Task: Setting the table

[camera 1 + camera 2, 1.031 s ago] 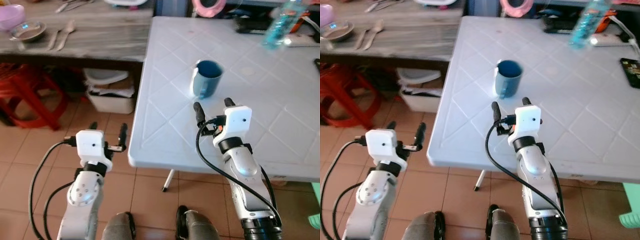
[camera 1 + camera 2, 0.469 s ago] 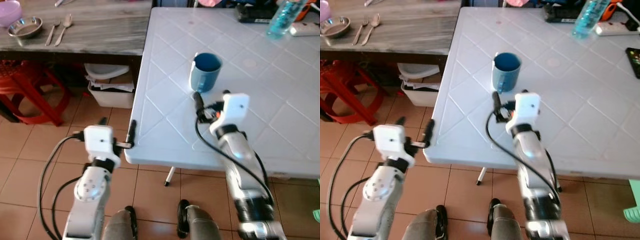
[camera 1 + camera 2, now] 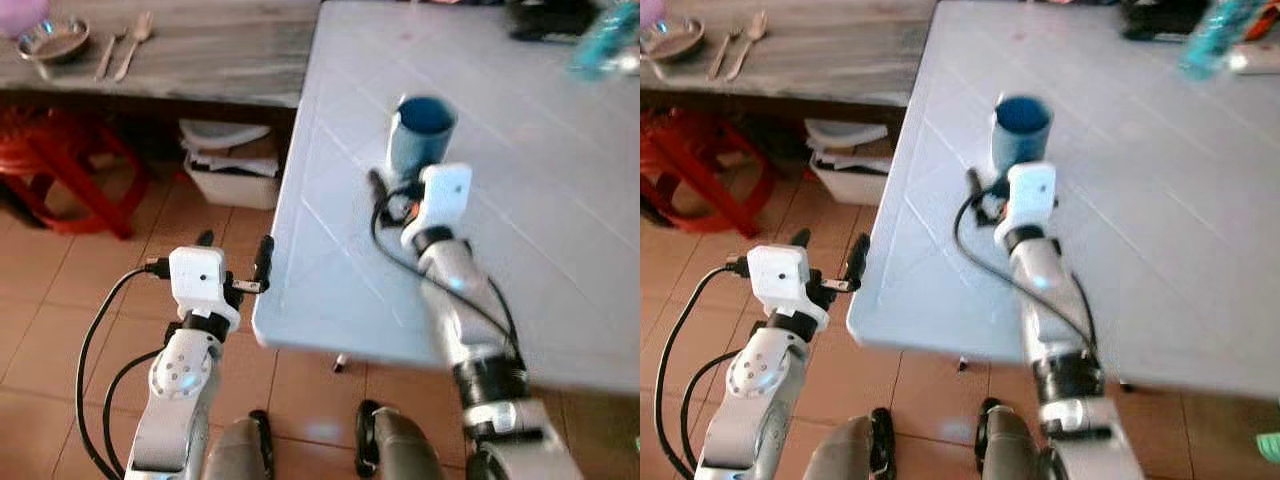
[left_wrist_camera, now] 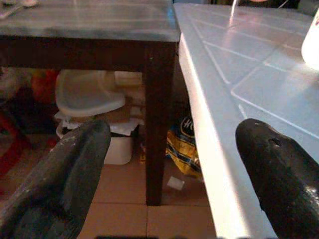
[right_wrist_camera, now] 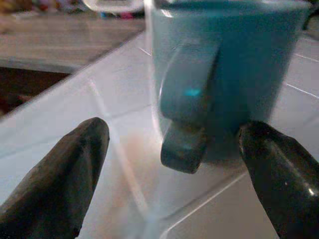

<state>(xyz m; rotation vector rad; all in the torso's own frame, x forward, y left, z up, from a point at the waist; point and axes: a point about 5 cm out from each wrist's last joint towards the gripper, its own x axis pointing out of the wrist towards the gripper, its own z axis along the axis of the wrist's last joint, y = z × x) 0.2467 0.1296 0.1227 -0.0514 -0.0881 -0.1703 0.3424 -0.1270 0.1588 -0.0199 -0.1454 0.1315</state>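
One blue mug (image 3: 422,137) stands upright on the white bench (image 3: 560,210), toward 12 o'clock in the head views, a little in from the bench's left edge. The right claw (image 5: 172,149) is stretched out low over the bench top straight toward it, with its fingers spread wide so the mug can pass between them. In the right wrist view the mug's handle (image 5: 187,112) faces the claw and sits in the gap; neither black finger (image 5: 75,169) touches it yet. That aim suggests a grasp across the handle or the body, ready to carry the mug to a place setting.

The left claw (image 3: 232,268) hangs at about 8 o'clock, off the bench and over the tiled floor (image 3: 60,300), just beside the bench's near corner. Its fingers are also wide apart and hold nothing, so I judge it is idle.

The mug looks like glazed ceramic: smooth, glossy, a plain cylinder with a thick loop handle. The bench top is moulded white plastic scored in a diamond grid, with a rounded lip, and likely slick. Beside it, at 10 o'clock, a grey wood-grained bench (image 3: 190,50) carries a small metal bowl (image 3: 52,38), a fork (image 3: 105,55) and a spoon (image 3: 131,42). Below it are a red plastic stool (image 3: 60,165) and a white lidded tub (image 3: 232,165). A blurred blue bottle (image 3: 1212,35) stands at 1 o'clock.
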